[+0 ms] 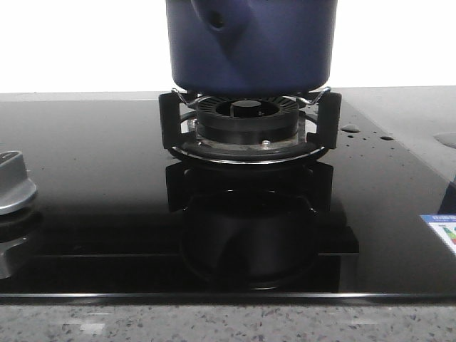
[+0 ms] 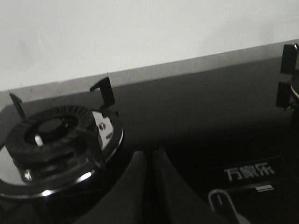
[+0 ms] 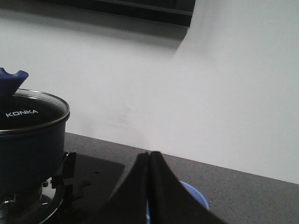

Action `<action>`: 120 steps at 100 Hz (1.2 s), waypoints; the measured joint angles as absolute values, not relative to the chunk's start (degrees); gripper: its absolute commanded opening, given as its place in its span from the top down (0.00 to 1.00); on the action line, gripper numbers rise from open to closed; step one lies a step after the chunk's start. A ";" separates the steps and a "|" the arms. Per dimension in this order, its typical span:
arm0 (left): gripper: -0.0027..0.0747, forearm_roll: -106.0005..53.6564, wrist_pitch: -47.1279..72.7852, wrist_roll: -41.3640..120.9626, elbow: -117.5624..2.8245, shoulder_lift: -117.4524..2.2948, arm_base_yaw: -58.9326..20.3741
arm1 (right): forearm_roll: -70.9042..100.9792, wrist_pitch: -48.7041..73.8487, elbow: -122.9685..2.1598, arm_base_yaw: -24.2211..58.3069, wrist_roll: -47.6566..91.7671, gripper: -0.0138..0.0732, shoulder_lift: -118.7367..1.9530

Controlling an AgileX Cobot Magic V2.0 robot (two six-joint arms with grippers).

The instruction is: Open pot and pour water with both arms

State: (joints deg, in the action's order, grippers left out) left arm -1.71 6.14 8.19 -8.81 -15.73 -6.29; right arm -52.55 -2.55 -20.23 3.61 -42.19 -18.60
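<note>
The dark navy-blue pot (image 1: 249, 43) stands on the burner's black supports (image 1: 246, 121), its handle mount with a rivet facing me. In the right wrist view the pot (image 3: 28, 149) carries a glass lid (image 3: 32, 112) marked KONKA, with a blue knob (image 3: 10, 79) partly cut off. My right gripper (image 3: 151, 155) is shut and empty, off to the pot's side above the counter. My left gripper (image 2: 150, 153) is shut and empty beside another bare burner (image 2: 51, 135). Neither gripper shows in the front view.
The black glass hob (image 1: 107, 185) fills the front view, with a metal knob (image 1: 14, 185) at the left edge and a label (image 1: 442, 235) at the right. A blue round dish (image 3: 196, 198) lies on the grey counter behind my right fingers. Water drops (image 1: 350, 129) lie right of the burner.
</note>
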 measured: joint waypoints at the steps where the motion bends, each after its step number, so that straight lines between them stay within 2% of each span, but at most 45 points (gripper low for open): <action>1: 0.99 -1.18 5.97 7.35 -8.36 -15.43 -6.29 | -52.55 -2.55 -20.23 3.61 -42.19 0.92 -18.60; 13: 0.99 0.00 4.66 3.98 -0.64 -8.43 -6.29 | -52.55 -2.55 -20.23 3.61 -42.19 0.92 -18.60; 28: 0.99 0.84 7.84 3.20 0.09 -0.20 -6.29 | -52.55 -2.55 -20.23 3.61 -42.19 0.92 -18.60; 46: 0.99 5.10 19.45 3.12 0.09 0.18 -6.29 | -52.55 -2.41 -20.23 3.61 -42.19 0.92 -18.60; 120: 0.99 6.13 19.90 3.12 0.09 0.18 -6.29 | -52.55 -2.37 -20.23 3.61 -42.30 0.92 -18.60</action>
